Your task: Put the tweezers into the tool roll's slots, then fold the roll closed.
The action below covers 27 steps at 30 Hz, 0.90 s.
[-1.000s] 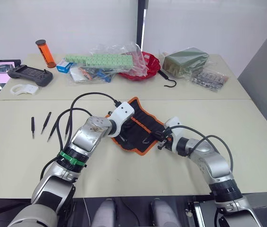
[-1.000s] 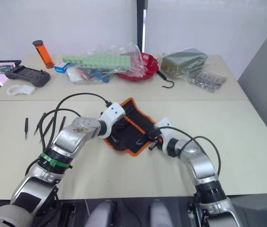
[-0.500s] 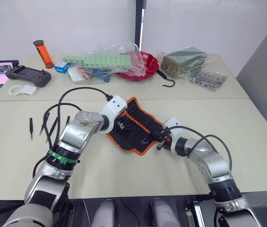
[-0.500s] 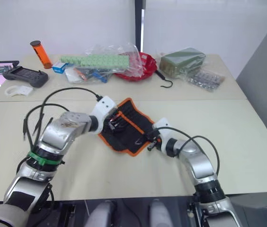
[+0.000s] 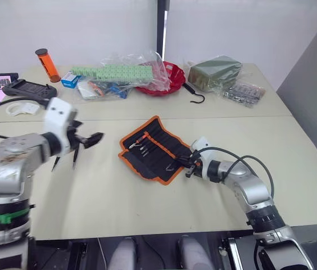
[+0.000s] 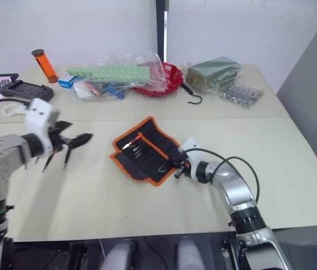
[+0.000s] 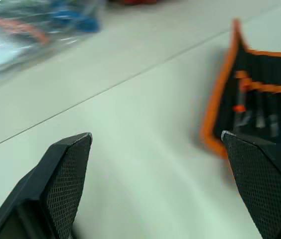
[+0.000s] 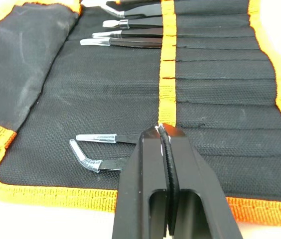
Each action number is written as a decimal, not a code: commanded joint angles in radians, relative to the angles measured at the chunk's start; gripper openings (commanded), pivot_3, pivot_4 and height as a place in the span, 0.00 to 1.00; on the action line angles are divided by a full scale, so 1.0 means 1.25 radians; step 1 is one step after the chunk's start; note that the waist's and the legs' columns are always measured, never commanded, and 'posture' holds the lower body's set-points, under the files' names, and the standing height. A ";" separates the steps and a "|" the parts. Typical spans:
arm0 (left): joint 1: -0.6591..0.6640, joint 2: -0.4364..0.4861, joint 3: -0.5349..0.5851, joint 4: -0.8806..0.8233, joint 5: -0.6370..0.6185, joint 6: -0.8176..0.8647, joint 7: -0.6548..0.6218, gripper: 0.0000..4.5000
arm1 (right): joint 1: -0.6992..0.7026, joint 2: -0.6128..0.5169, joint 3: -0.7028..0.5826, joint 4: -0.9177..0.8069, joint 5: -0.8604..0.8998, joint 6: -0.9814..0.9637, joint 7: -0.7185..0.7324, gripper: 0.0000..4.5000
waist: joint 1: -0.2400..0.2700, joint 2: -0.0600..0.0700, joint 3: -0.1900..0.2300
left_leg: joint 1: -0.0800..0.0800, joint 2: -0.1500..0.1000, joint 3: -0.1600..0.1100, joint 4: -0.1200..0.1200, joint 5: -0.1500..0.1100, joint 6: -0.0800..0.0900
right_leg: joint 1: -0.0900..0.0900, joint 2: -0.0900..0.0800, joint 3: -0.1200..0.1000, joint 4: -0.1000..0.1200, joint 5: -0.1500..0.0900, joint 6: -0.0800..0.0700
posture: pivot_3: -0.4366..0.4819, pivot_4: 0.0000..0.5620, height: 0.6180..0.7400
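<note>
Pale table [image 5: 147,208] spanning the scene, with a seam running across it behind the work area

Tool roll [image 5: 154,147] lying open and flat near the table's middle, black with orange trim, set at an angle to the table edge

Left gripper [image 5: 86,139] raised above the table well to the left of the tool roll, black fingers [image 7: 63,172] spread wide apart and holding nothing

Right gripper [image 8: 163,133] resting on the tool roll's near right edge, fingers pressed together over the black fabric just beside the orange stripe

Slots [image 8: 215,64] forming a row on one side of the orange stripe; several tweezers [image 8: 123,34] tucked in with silver tips poking out, two more with silver tips lying just beside the closed fingertips

Loose tweezers [image 6: 50,160] lying on the table under and behind the left gripper, exact count hard to tell

Back of the table: red bowl [image 5: 167,79] under clear plastic bags, black hook [image 5: 197,95], orange cylinder [image 5: 42,61]
</note>
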 commanded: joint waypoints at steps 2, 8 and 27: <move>0.112 -0.042 0.215 -0.032 -0.040 -0.061 0.029 0.99 | 0.009 -0.010 0.030 0.088 -0.033 -0.018 0.028 0.00 | 0.001 0.000 0.000 | 0.001 0.000 0.000 0.000 0.000 0.000 | 0.001 0.000 0.000 0.000 0.000 0.000 | 0.48 0.27 1.00; 0.368 -0.129 0.368 -0.081 -0.028 -0.178 0.055 0.99 | -0.008 -0.011 0.027 0.142 -0.036 -0.064 0.063 0.00 | 0.004 -0.003 -0.002 | 0.003 0.001 0.001 -0.001 0.000 0.000 | 0.002 0.000 0.001 -0.001 0.000 0.000 | 0.48 0.27 1.00; 0.654 -0.422 0.401 -0.153 -0.081 -0.346 0.214 0.99 | -0.001 -0.008 0.033 0.143 -0.042 -0.061 0.095 0.00 | 0.017 -0.010 -0.008 | 0.011 0.004 0.004 -0.001 -0.004 -0.005 | 0.014 0.001 0.000 -0.009 -0.001 -0.003 | 0.48 0.27 1.00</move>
